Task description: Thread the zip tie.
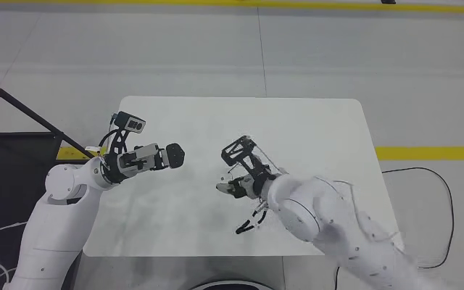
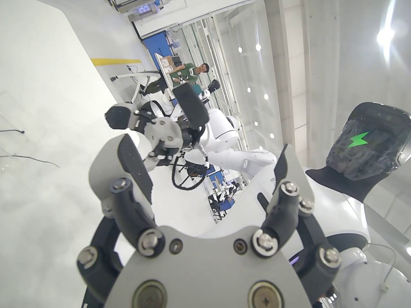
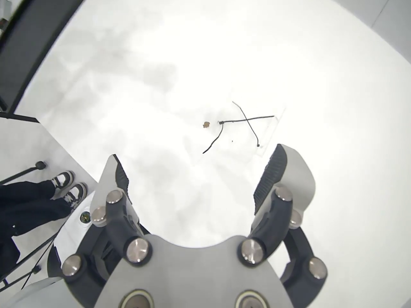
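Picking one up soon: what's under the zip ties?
The zip ties lie partly on a faint clear sheet on the table; which is lowest where they cross is unclear.

Left pincer (image 2: 205,152) and right pincer (image 3: 197,158) hang apart, each with jaws spread wide.

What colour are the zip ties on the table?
Black; the zip ties show best in the right wrist view.
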`<action>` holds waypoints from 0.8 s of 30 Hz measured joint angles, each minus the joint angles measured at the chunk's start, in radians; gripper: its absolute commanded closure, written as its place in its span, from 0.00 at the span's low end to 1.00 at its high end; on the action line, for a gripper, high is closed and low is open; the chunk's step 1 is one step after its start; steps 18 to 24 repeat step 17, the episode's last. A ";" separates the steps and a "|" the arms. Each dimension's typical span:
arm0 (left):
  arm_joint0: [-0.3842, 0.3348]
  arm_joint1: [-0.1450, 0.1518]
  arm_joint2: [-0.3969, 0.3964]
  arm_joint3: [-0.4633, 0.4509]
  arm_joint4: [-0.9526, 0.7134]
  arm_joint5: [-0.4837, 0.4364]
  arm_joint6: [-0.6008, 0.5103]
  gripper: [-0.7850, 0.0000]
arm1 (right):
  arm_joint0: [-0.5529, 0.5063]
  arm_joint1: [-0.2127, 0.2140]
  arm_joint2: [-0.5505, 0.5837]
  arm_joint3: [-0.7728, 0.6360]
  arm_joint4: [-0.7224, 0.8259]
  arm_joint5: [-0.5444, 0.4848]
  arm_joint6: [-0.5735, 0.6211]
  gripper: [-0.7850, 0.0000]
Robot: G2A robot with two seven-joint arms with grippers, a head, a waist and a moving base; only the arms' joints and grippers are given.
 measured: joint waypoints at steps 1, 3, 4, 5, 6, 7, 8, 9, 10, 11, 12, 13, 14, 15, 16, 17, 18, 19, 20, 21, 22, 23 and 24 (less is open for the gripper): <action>0.000 0.000 0.000 0.000 0.000 0.000 0.000 0.00 | -0.051 0.013 0.044 -0.038 0.008 -0.040 -0.034 0.00; 0.000 0.000 0.000 0.000 0.000 0.000 0.000 0.00 | -0.125 0.031 0.112 -0.087 0.028 -0.112 -0.083 0.00; 0.000 0.000 0.000 0.000 0.000 0.000 0.000 0.00 | -0.172 0.042 0.157 -0.117 0.040 -0.161 -0.121 0.00; 0.000 0.000 0.000 0.000 0.000 0.000 0.000 0.00 | -0.208 0.050 0.191 -0.137 0.047 -0.200 -0.153 0.00; 0.000 0.000 0.000 0.000 0.000 0.000 0.000 0.00 | -0.243 0.057 0.225 -0.156 0.053 -0.238 -0.188 0.00; 0.000 0.000 0.000 0.000 0.000 0.000 0.000 0.00 | -0.290 0.065 0.270 -0.178 0.062 -0.286 -0.235 0.00; 0.000 0.000 0.000 0.000 0.000 0.000 0.000 0.00 | -0.325 0.071 0.304 -0.192 0.069 -0.320 -0.271 0.00; 0.000 0.000 0.000 0.000 0.000 0.000 0.000 0.00 | -0.369 0.077 0.349 -0.207 0.082 -0.363 -0.317 0.00; 0.000 0.000 0.000 0.000 0.000 0.000 0.000 0.00 | -0.400 0.082 0.382 -0.215 0.096 -0.394 -0.348 0.00; 0.000 0.000 0.000 0.000 0.000 0.000 0.000 0.00 | -0.429 0.085 0.415 -0.221 0.113 -0.422 -0.378 0.00; 0.000 0.000 0.000 0.000 0.000 0.000 0.000 0.00 | -0.465 0.090 0.458 -0.228 0.139 -0.455 -0.413 0.00; 0.000 0.000 0.000 0.000 0.000 0.000 0.000 0.00 | -0.488 0.093 0.489 -0.232 0.160 -0.475 -0.431 0.00; 0.000 0.000 0.000 0.000 0.000 0.000 0.000 0.00 | -0.505 0.094 0.516 -0.235 0.176 -0.488 -0.440 0.00; 0.000 0.000 0.000 0.000 0.000 0.000 0.000 0.00 | -0.510 0.095 0.532 -0.236 0.183 -0.492 -0.443 0.00; 0.000 0.000 0.000 0.000 0.000 0.000 0.000 0.00 | -0.510 0.095 0.530 -0.236 0.183 -0.492 -0.442 0.00; 0.000 0.000 0.000 0.000 0.000 0.000 0.000 0.00 | -0.509 0.095 0.526 -0.236 0.182 -0.491 -0.441 0.00; 0.000 0.000 0.000 0.000 0.000 0.000 0.000 0.00 | -0.509 0.095 0.526 -0.236 0.182 -0.491 -0.441 0.00; 0.000 0.000 0.000 0.000 0.000 0.000 0.000 0.00 | -0.509 0.095 0.526 -0.236 0.182 -0.491 -0.441 0.00; 0.000 0.000 0.000 0.000 0.000 0.000 0.000 0.00 | -0.509 0.095 0.526 -0.236 0.182 -0.491 -0.441 0.00; 0.000 0.000 0.000 0.000 0.000 0.000 0.000 0.00 | -0.509 0.095 0.526 -0.236 0.182 -0.491 -0.441 0.00; 0.000 0.000 0.000 0.000 0.000 0.000 0.000 0.00 | -0.509 0.095 0.526 -0.236 0.182 -0.491 -0.441 0.00; 0.000 0.000 0.000 0.000 0.000 0.000 0.000 0.00 | -0.509 0.095 0.526 -0.236 0.182 -0.491 -0.441 0.00; 0.000 0.000 0.000 0.000 0.000 0.000 0.000 0.00 | -0.509 0.095 0.526 -0.236 0.182 -0.491 -0.441 0.00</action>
